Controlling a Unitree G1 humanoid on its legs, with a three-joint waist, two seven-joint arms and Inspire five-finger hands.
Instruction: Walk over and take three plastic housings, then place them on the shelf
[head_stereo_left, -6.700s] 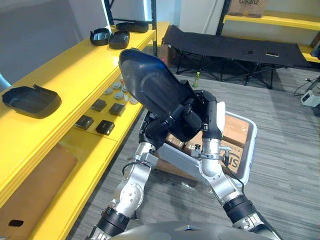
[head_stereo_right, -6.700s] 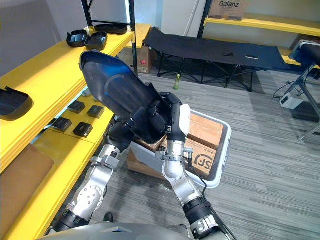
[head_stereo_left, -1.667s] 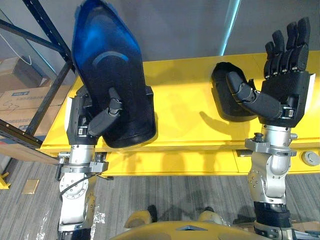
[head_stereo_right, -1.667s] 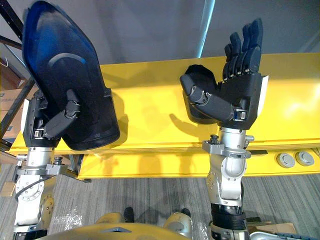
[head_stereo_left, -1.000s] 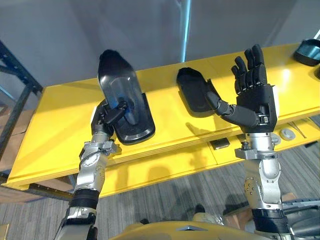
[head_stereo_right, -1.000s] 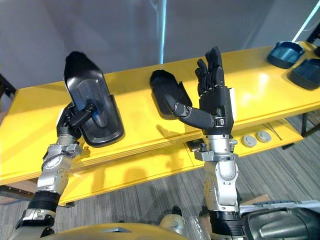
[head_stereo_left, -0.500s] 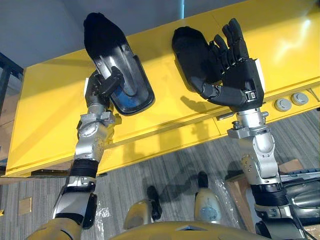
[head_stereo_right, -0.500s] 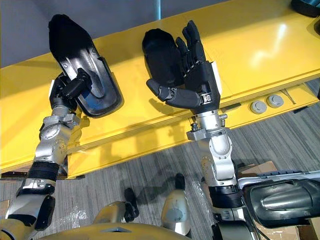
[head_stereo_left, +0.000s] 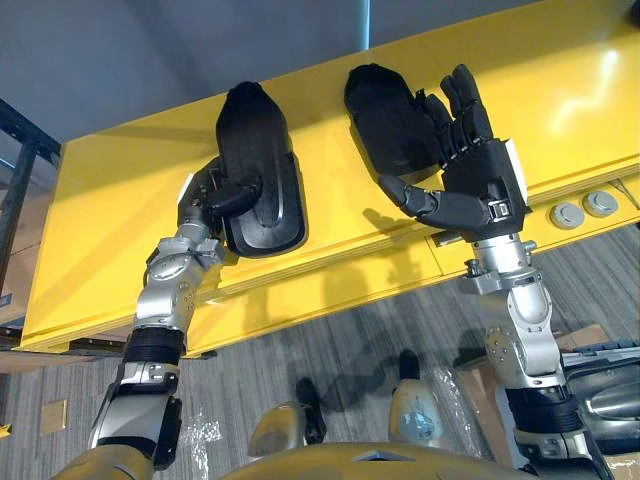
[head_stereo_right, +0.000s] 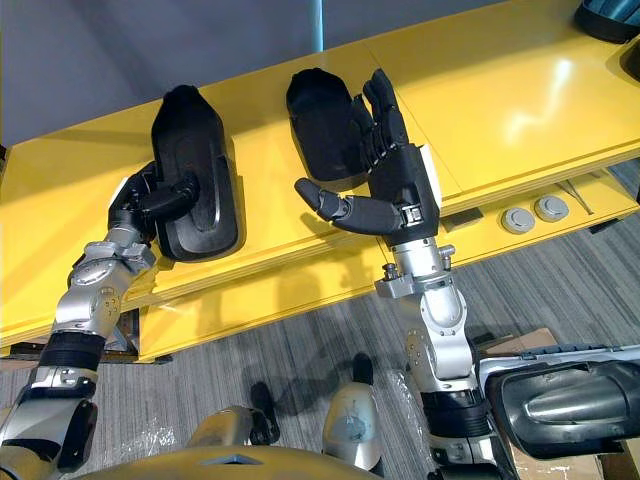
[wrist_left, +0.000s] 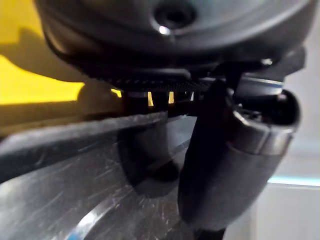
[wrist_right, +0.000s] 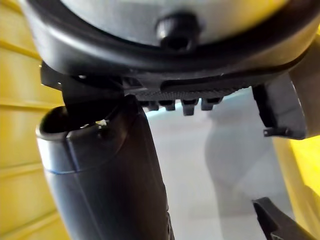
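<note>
Shelving in yellow, running across upper frame, rising toward the right. Left of centre on its top deck: black plastic housing, lying down, near end close to the front edge. Pinched at its left long side by left hand, with thumb clamped over the rim onto the inner face and fingers underneath. Centre-top: second housing, also on the deck, apart from the first. Overlapping it in frame: right hand, spread wide, thumb out, holding nothing. Right edge, on the lower ledge: two grey round discs.
</note>
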